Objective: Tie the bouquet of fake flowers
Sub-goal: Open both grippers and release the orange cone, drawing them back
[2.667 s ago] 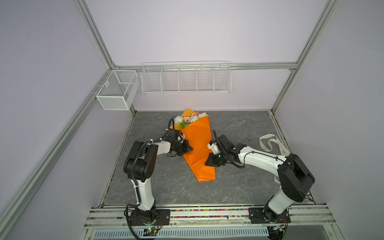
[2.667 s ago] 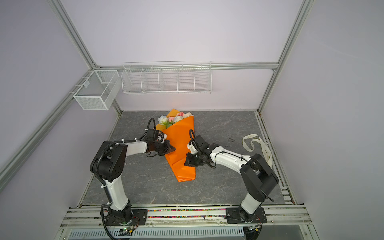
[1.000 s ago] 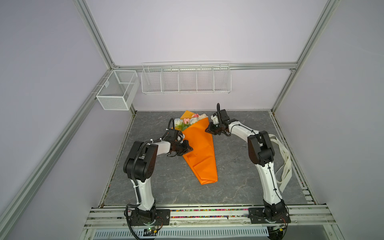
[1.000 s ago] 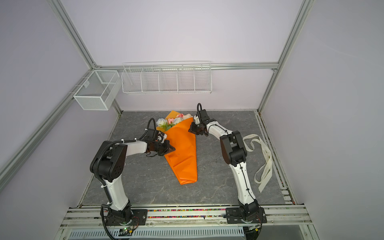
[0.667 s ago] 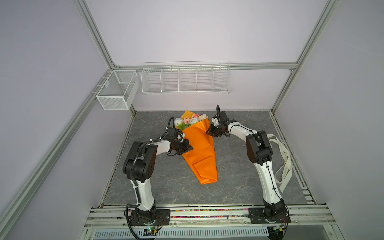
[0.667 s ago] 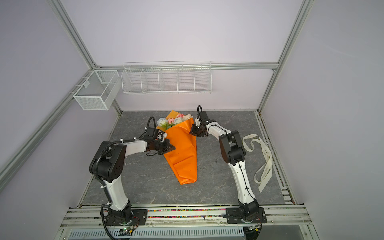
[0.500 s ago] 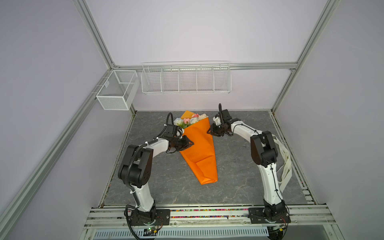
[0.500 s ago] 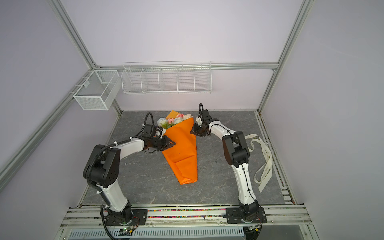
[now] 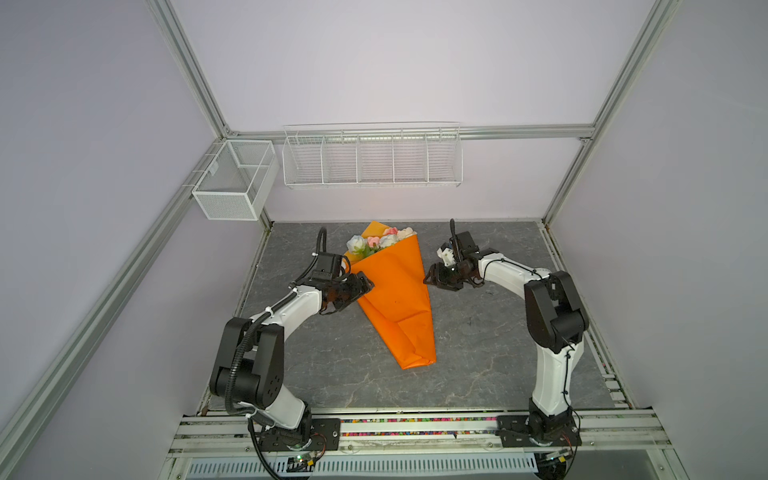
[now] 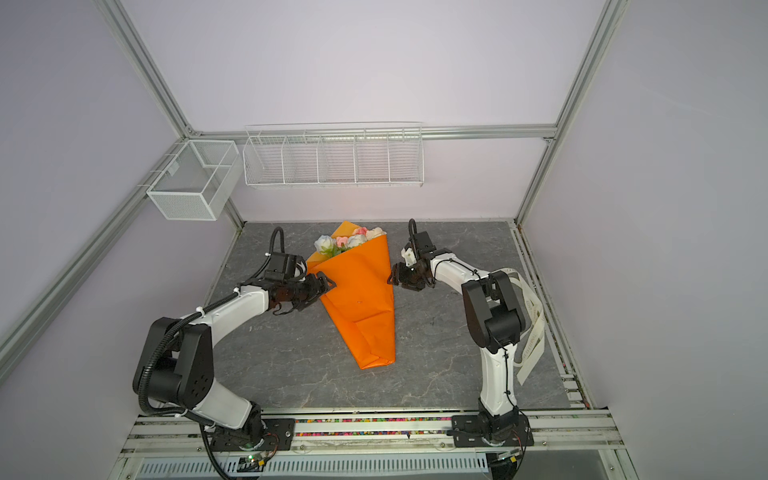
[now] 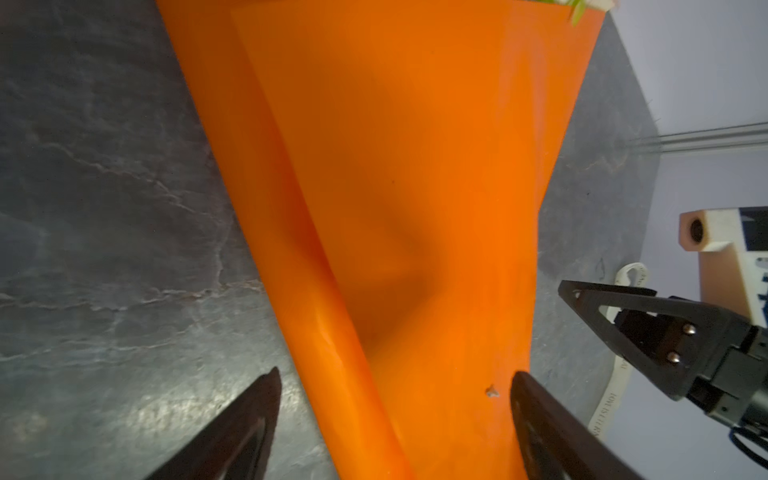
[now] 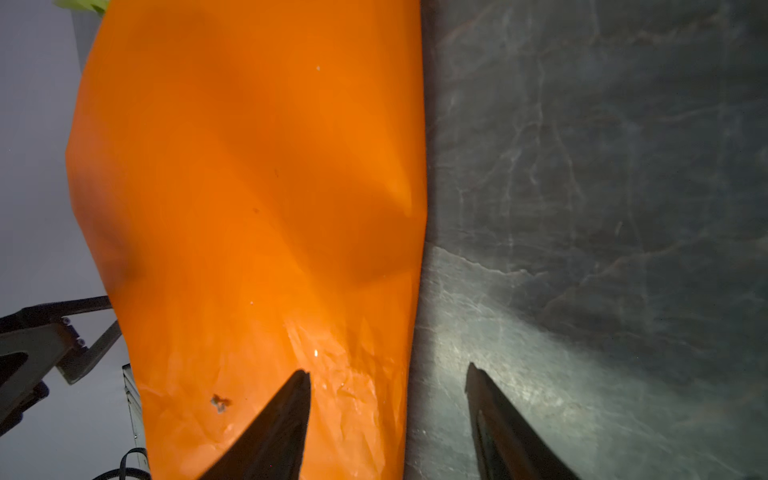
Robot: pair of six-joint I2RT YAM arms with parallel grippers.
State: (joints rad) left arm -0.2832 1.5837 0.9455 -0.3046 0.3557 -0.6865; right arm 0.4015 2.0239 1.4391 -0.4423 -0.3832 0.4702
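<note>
Orange wrap (image 9: pixel 399 299) is lying unheld, left gripper (image 9: pixel 365 285) and right gripper (image 9: pixel 428 277) gaping; folds could spring open, freeing the fake-flower bouquet (image 9: pixel 380 243).

I've got grey stone-look table (image 9: pixel 478 332): orange paper cone (image 9: pixel 395 291) holding bouquet (image 9: pixel 378 243) lies flat between left gripper (image 9: pixel 365 286) and right gripper (image 9: pixel 428 279) jaws; cream ribbon (image 10: pixel 534 320) well to the right of right jaws.

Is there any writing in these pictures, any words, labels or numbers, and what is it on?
Ribbon: dark capital letters printed along it show in the left wrist view, too blurred to read for sure.
Same ribbon in a top view: print too small to read.
Paper: no writing.
Nothing else shows readable text.
</note>
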